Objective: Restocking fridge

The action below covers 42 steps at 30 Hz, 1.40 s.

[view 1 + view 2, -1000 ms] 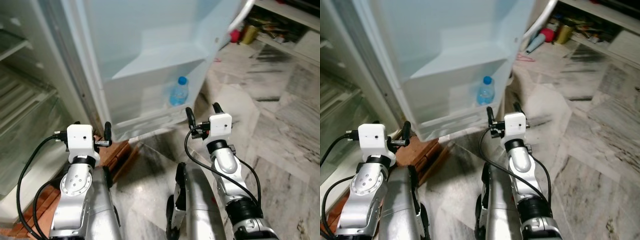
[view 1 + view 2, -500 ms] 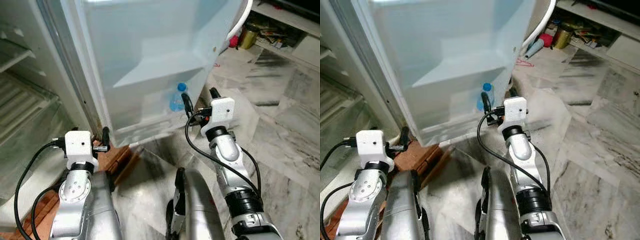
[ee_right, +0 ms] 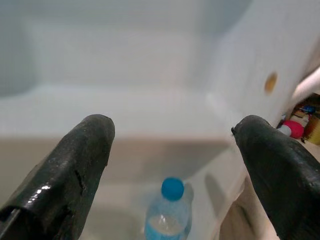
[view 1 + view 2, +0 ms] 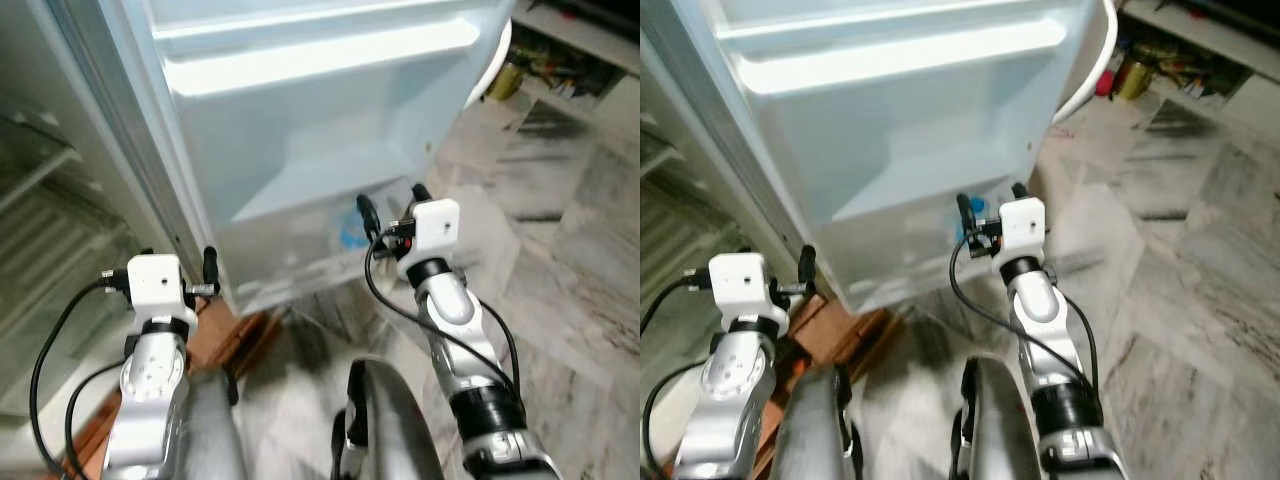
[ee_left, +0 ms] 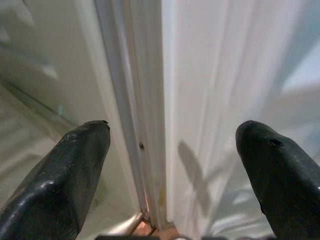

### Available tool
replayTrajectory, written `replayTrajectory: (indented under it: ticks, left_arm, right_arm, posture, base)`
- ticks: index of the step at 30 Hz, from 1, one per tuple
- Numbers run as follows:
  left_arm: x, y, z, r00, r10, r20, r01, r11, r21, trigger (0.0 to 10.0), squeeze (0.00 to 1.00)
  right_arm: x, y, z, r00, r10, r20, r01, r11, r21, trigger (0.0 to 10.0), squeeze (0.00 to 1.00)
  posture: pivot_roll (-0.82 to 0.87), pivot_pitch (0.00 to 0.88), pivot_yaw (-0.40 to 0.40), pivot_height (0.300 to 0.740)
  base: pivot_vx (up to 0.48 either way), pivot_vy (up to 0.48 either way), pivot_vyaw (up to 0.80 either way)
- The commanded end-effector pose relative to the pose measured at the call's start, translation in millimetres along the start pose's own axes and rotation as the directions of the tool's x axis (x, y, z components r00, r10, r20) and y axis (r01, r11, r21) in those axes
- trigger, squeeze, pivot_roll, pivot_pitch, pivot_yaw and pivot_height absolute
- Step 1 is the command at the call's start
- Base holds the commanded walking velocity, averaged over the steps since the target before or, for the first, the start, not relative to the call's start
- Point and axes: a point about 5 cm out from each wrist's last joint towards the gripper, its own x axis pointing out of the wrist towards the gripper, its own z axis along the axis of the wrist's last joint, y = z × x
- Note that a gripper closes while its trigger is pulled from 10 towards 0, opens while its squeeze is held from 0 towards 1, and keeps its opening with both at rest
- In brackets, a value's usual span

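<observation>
**A:** What have you got nearest you?

**B:** My two grippers, both empty. The left gripper (image 5: 172,170) sits low beside the hinge edge of the fridge door (image 4: 300,130), jaws spread wide and pinching nothing; through its wrist camera I'm looking straight at the door's seal and frame. I'd leave that arm parked there. It's near the door, and any swing could nudge it.

**A:** And the right?

**B:** The right gripper (image 4: 392,208) is raised in front of the door's bottom shelf, jaws spread as well, nothing between them. Just beyond them, low in that door shelf, stands the bottle (image 3: 169,212), upright, blue cap on top. Its body is partly hidden behind the gripper in the head views.

**A:** So what's the step?

**B:** My guess is I'm rising away from that bottle in the door shelf. To grip it well I'd centre the cap between the two fingers in the wrist view; right now it sits roughly midway, which is good. I'd come in level over the shelf's front lip rather than dropping from above, since the shelf overhead leaves little room. Grip the body below the cap, not the cap itself.

**A:** Anything past the door?

**B:** Marble floor (image 4: 580,260), and some clutter by the far wall, well apart from the door.
</observation>
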Motion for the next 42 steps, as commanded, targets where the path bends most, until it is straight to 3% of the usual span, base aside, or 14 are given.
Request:
replayTrajectory:
  ticks: [1, 6, 11, 19, 22, 30, 38, 42]
  left_arm:
    - [-0.8, -1.9, 3, 1.0, 0.002, 0.011, -0.002, 1.0, 0.003, 10.0, 0.0]
    - [-1.4, -3.2, 1, 1.0, 0.001, -0.004, -0.001, 1.0, -0.002, 10.0, 0.0]
    - [-2.5, -1.5, -1, 1.0, 0.011, -0.018, -0.011, 1.0, 0.004, 10.0, 0.0]
    - [-23.7, 9.7, -9, 0.998, 0.014, -0.055, -0.012, 0.999, 0.046, 10.0, 0.0]
    - [-26.8, 18.1, -15, 0.99, 0.085, -0.116, -0.08, 0.996, 0.043, 10.0, 0.0]
    - [-16.1, 5.6, -17, 0.989, 0.051, -0.139, -0.047, 0.998, 0.035, 10.0, 0.0]
    - [-16.9, 5.0, -18, 0.986, 0.047, -0.162, -0.042, 0.999, 0.033, 10.0, 0.0]
    - [-15.6, 4.3, -18, 0.986, 0.04, -0.163, -0.034, 0.999, 0.038, 10.0, 0.0]
  right_arm:
    - [-1.2, -4.2, 3, 1.0, -0.019, 0.006, 0.019, 1.0, -0.008, 10.0, 0.0]
    - [-1.3, -4.6, 2, 1.0, -0.017, -0.005, 0.017, 1.0, -0.015, 10.0, 0.0]
    - [-5.4, -5.5, 1, 1.0, -0.016, -0.015, 0.016, 1.0, -0.02, 10.0, 0.0]
    - [-41.1, -16.0, -18, 0.993, -0.022, -0.115, 0.018, 0.999, -0.039, 10.0, 0.0]
    - [-50.5, -21.5, -19, 0.991, -0.041, -0.125, 0.034, 0.998, -0.06, 10.0, 0.0]
    - [-45.5, -10.9, -13, 0.994, 0.026, -0.106, -0.037, 0.993, -0.108, 10.0, 0.0]
    - [-49.5, -25.6, -28, 0.974, -0.072, -0.214, 0.065, 0.997, -0.038, 10.0, 0.0]
    - [-48.4, -24.1, -34, 0.964, -0.074, -0.256, 0.066, 0.997, -0.04, 10.0, 0.0]
  posture:
    - [0.12, 0.143, -0.095, 0.706]
    - [0.12, 0.147, -0.099, 0.74]
    - [0.12, 0.145, -0.101, 0.74]
    - [0.11, 0.15, -0.099, 0.74]
    - [0.11, 0.151, -0.099, 0.74]
    - [0.1, 0.143, -0.103, 0.74]
    - [0.11, 0.139, -0.105, 0.74]
    - [0.11, 0.137, -0.099, 0.74]
  base:
    - [0.0, 0.0, 0.0]
    - [0.0, 0.0, 0.0]
    - [0.0, 0.0, 0.0]
    - [0.0, 0.0, 0.0]
    - [0.0, 0.0, 0.0]
    - [-0.128, -0.232, 0.0]
    - [-0.429, -0.03, 0.0]
    - [-0.439, 0.0, 0.0]
